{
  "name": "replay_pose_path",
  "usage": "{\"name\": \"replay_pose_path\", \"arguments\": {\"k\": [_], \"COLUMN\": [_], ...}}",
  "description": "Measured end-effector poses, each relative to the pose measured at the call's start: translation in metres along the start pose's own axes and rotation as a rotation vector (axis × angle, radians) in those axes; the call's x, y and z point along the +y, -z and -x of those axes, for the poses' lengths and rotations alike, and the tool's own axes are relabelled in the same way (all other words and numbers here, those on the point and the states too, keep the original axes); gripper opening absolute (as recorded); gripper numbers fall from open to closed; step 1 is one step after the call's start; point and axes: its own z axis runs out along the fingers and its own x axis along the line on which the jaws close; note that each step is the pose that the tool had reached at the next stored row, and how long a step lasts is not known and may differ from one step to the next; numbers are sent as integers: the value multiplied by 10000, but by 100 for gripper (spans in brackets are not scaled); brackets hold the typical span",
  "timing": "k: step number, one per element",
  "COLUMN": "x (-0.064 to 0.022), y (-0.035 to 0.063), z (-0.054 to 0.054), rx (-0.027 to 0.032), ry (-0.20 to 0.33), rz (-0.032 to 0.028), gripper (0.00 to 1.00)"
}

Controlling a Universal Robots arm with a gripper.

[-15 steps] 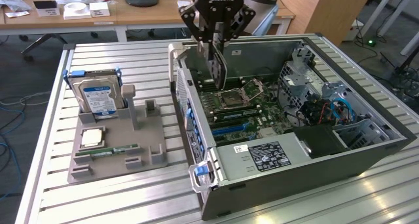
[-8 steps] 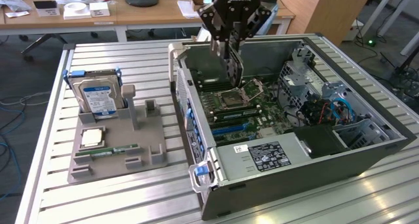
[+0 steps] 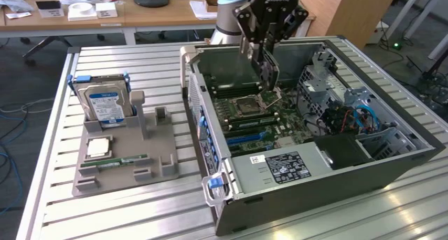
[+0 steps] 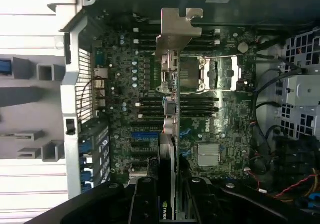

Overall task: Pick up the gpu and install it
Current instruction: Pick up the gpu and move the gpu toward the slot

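End effector (image 3: 265, 40) is closed on the gpu (image 3: 270, 72), fingers clamped on either face of the card at its upper edge. Card hangs on edge, long side roughly level, inside the open top of the case (image 3: 336, 177). Its lower edge is still well above the motherboard (image 3: 260, 122).

Wrist view: gpu (image 4: 173, 108) is seen edge-on between the fingers (image 4: 146, 199). Its pale bracket (image 4: 177, 31) is at the far end from the camera. The card's edge lines up over the dark memory slots and the side of the socket (image 4: 220, 73). End effector (image 4: 170, 189) grips the near end, where a green logo shows on the black face.

Case lies on its side on the slatted table (image 3: 126, 214), with the PSU (image 3: 284, 166) at the near end. Blue and red cables sit at the exterior view's right of the case.

On the exterior view's left of the case, well apart from the gpu, is a grey holder (image 3: 157, 169). The holder carries an upright hard drive (image 3: 105, 104), a flat CPU chip (image 3: 98, 145) and a RAM stick (image 3: 112, 162) on edge in its groove.
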Motion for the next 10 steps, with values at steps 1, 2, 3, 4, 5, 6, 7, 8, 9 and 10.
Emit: {"name": "replay_pose_path", "arguments": {"k": [1,2,3,4,5,6,7,8,9,10], "x": [1,2,4,5,6,8,9,10,12,13], "y": [-1,-3,-4,-5,-6,-7,-8,-10,-11,-12], "z": [45,90,139,184,229,274,319,364,409,456], "rx": [0,0,0,0,0,0,1,0,0,1], "ry": [1,2,0,1,1,0,1,2,0,1], "rz": [3,6,9,12,14,17,19,22,24,26], "gripper": [26,26,26,26,26,26,26,26,26,26]}}
